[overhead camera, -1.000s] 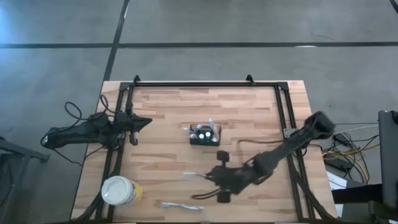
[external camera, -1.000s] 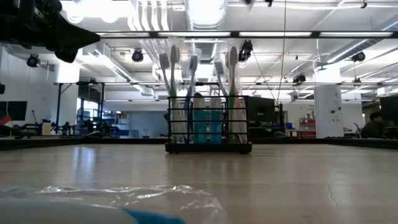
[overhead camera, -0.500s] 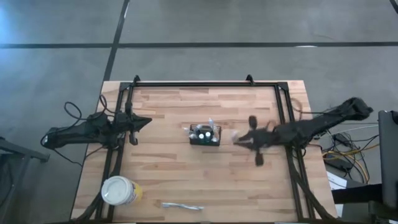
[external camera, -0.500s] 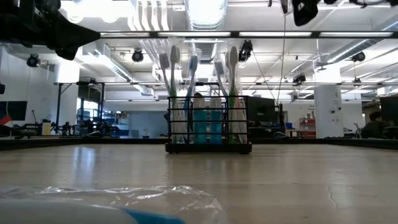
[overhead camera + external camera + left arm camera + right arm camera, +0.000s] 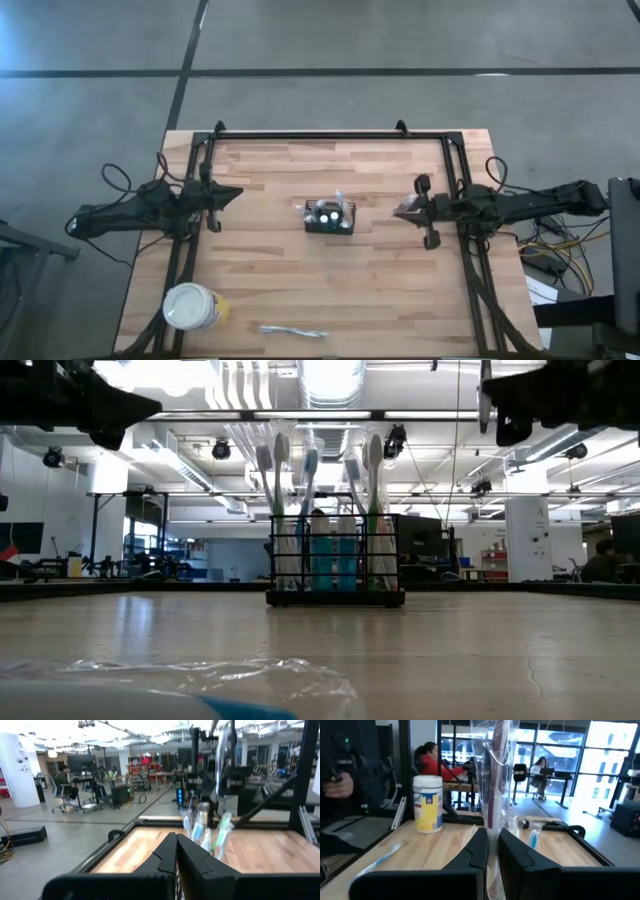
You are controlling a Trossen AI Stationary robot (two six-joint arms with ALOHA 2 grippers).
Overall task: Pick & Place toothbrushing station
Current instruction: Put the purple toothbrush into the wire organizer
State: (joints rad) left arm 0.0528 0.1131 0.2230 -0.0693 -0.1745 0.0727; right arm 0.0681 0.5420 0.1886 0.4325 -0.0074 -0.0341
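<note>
The right gripper, near the surface's right edge, has its jaws clamped on a wrapped toothbrush. The caddy stands beyond, bare wood between. The left gripper has its jaws closed.

Wooden table, mesh caddy, white tub, wrapped toothbrush

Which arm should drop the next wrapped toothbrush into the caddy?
Right, I'd say. The right gripper is already shut on a wrapped toothbrush and sits beside the caddy. The left gripper is shut, holds nothing and waits at the table's left edge.
</note>
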